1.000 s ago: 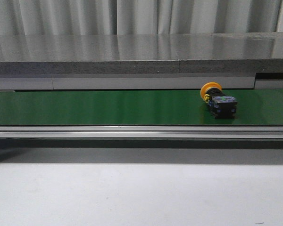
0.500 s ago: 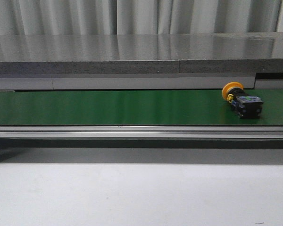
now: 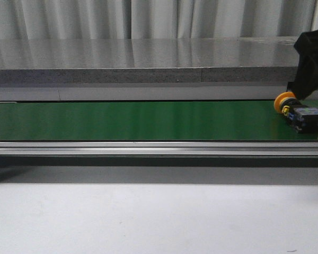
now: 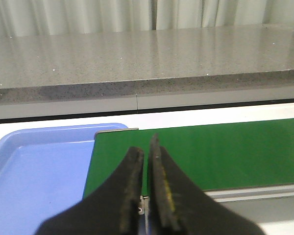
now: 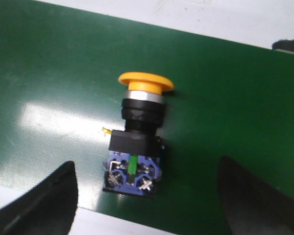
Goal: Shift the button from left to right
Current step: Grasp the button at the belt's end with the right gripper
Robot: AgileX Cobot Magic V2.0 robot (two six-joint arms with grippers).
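right gripper (image 5: 146, 193) spread wide above button (image 5: 137, 134) on green belt (image 3: 122, 120)

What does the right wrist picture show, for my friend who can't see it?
A small push-button with a round yellow cap and black boxy body lies on its side on a shiny green belt. The right gripper is open, one dark finger on either side of the button, not touching it.

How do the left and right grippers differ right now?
The left gripper is shut, fingers together; the right gripper is open, fingers spread wide. The left hangs over the green belt end beside a blue tray, with nothing under it; the right straddles the button, untouched. Both have dark fingers.
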